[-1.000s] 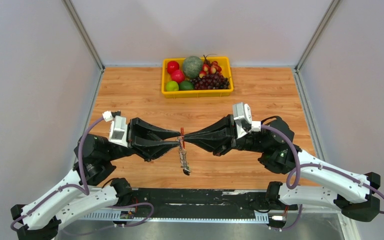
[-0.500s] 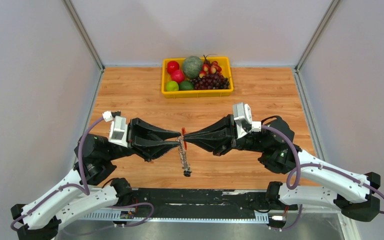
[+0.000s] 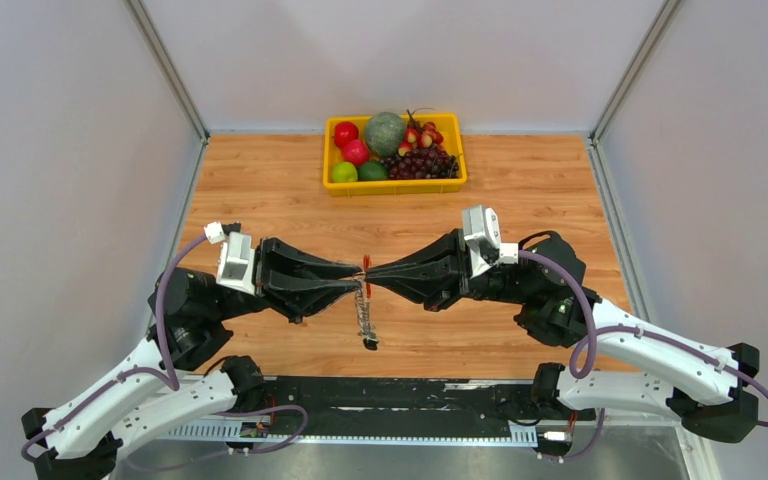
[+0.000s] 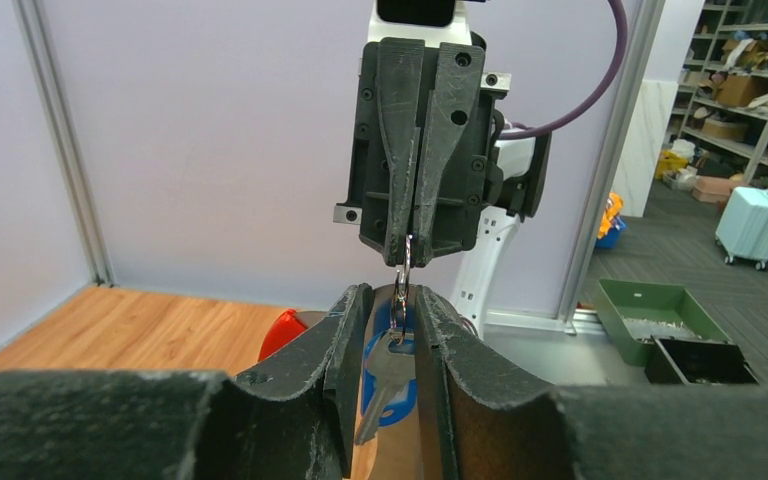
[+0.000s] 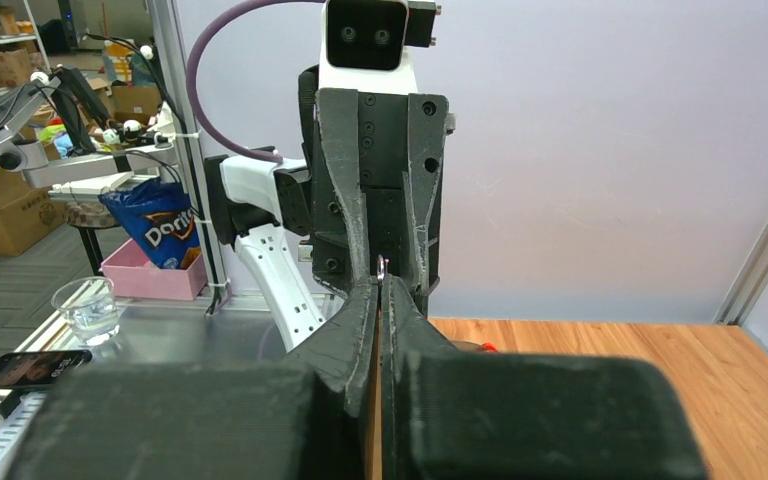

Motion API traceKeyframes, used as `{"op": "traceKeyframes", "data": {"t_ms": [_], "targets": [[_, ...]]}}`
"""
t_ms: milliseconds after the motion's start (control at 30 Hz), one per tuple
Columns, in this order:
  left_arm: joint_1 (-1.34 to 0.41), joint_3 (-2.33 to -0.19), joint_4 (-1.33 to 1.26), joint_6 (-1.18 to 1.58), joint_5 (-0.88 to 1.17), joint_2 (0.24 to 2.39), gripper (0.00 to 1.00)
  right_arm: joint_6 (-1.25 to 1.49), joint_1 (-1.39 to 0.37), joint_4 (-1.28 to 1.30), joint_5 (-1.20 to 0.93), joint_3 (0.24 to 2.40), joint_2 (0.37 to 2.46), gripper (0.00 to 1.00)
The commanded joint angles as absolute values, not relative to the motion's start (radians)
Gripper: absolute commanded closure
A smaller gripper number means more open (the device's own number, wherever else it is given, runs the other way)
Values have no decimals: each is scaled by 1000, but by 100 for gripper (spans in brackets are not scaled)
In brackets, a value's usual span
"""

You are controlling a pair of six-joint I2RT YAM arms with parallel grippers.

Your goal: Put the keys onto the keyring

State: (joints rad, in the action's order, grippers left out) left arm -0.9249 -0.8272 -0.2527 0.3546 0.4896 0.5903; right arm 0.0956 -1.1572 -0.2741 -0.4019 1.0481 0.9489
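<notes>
The right gripper pinches the thin silver metal keyring directly ahead of the left gripper, whose narrowly parted fingers flank the blue-headed silver key, lying along them; whether they grip it, I cannot tell

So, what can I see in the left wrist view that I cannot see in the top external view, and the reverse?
Only the left wrist view: the blue key hangs in the gap of the left gripper, just under the keyring that the right gripper pinches shut. Whether the left fingers press the key, I cannot tell. Only the top external view: the black charm dangling below the tips, the yellow basket of fruit at the far side, and both whole arms. Both: the two grippers tip to tip, and the red key beside them.
</notes>
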Motion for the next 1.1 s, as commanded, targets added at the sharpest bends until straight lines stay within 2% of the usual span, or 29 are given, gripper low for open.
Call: {"op": "traceKeyframes", "data": {"t_ms": [0,67,167,200,267,500,567,1033,1067], "targets": [[-923,-836,-290,352,509,601,69,84,-1156,-322,-403,1097,946,100],[-923,-837,-288,352,511,608,74,84,-1156,-322,-403,1098,946,100],[-923,-843,-282,350,515,614,86,83,-1155,-323,-405,1099,945,100],[-923,-844,-281,349,518,616,93,84,-1156,-322,-407,1098,945,100],[-922,-847,-282,346,524,620,99,83,-1155,-321,-404,1093,942,100],[-923,-870,-210,315,506,621,100,67,-1155,-216,-352,1087,907,100],[-923,-888,-158,293,499,621,100,51,-1155,-140,-331,1097,894,93],[-923,-932,115,166,490,639,100,5,-1155,313,-153,1170,834,24],[-923,-945,150,153,497,645,100,-23,-1155,343,-162,1177,842,22]]}}
